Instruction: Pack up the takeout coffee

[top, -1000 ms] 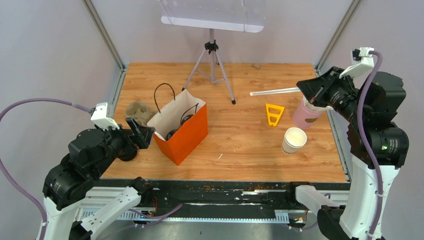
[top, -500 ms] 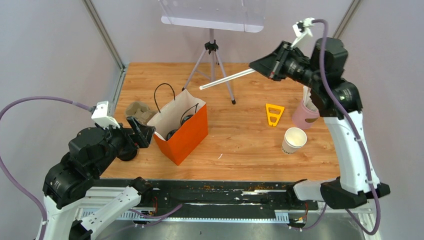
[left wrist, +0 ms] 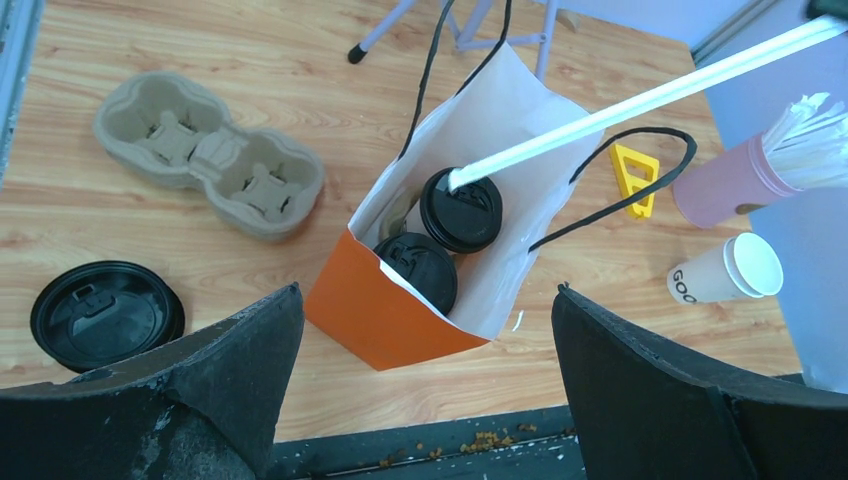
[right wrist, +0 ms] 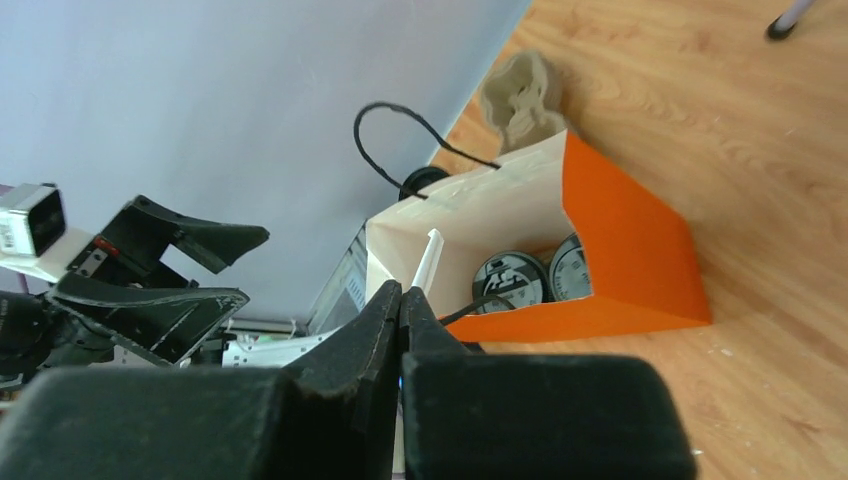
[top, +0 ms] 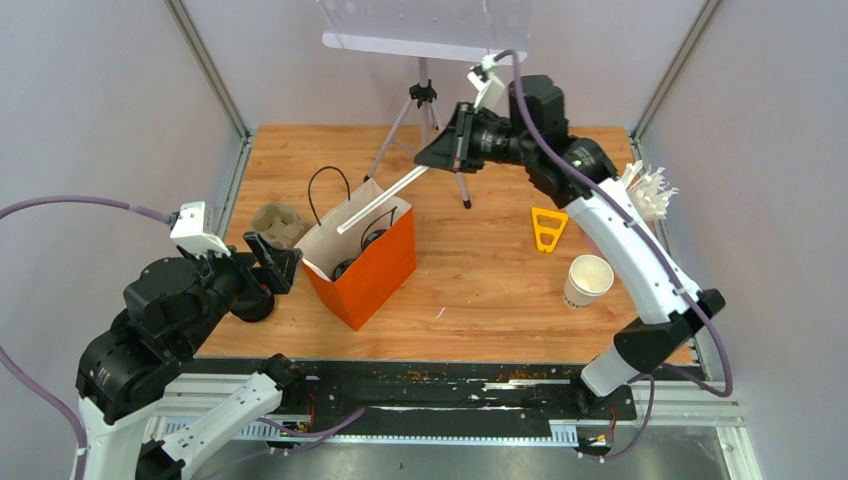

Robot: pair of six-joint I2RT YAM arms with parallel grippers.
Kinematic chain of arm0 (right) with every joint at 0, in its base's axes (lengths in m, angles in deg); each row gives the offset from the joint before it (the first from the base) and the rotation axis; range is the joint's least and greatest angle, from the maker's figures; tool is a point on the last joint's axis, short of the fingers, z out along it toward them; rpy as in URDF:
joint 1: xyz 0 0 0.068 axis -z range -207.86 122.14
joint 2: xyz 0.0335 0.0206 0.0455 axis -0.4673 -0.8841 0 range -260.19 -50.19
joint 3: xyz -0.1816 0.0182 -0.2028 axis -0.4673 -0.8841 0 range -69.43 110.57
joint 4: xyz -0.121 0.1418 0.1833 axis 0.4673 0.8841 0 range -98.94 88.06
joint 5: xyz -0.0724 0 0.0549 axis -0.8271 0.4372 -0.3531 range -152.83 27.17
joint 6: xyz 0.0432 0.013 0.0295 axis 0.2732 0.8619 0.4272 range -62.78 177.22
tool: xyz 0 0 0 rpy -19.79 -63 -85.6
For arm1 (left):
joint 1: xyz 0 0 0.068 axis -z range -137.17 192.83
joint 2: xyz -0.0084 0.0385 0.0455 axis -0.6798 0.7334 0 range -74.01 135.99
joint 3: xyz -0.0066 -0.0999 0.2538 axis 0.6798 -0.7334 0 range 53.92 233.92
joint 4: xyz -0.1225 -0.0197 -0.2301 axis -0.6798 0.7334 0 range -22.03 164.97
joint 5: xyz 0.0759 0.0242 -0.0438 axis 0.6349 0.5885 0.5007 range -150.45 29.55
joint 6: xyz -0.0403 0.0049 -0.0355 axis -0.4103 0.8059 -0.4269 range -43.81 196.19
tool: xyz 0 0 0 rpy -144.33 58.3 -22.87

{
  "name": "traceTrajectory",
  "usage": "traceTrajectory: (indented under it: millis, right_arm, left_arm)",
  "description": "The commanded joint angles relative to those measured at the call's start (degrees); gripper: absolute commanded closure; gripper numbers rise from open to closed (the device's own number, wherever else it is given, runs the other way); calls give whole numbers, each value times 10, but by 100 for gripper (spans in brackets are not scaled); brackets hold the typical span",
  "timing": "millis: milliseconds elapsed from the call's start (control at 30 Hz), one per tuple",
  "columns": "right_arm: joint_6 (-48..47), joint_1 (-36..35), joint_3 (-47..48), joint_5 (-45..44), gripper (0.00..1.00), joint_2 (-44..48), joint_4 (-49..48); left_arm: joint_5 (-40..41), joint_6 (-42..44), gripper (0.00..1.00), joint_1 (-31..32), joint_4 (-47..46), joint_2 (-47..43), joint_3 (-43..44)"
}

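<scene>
Above orange bag w/ 2 lidded cups: white straw pinched in R gripper; L gripper wide open.

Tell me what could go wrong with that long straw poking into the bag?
The right gripper pinches the straw only at its far end, so it could wobble and miss the orange bag. Its tip hangs over a lidded cup; pushing down might tip the bag. A black handle could snag it.
</scene>
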Motion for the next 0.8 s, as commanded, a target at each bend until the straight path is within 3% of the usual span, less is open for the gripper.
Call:
traceTrajectory:
  millis: [0,100,167,233,400,600,767]
  right_arm:
    - [30,-46,22,17,96,-46,-26]
    - [32,-49,38,43,87,-83,-9]
    - [17,-44,58,31,73,-100,17]
    - [-6,-30,82,14,65,-106,49]
    - [-45,39,107,-19,55,-86,128]
    - [-143,137,6,-163,48,31,149]
    - [-293,207,-72,-328,45,116,147]
  left_arm:
    - [13,21,0,1,-9,4,4]
    - [14,20,0,2,-16,1,-4]
    - [14,22,0,1,-21,-1,-9]
    - [16,26,0,2,-21,-1,-12]
    - [4,51,0,2,-7,12,0]
    - [0,73,0,2,33,37,21]
    - [-12,84,0,1,32,32,14]
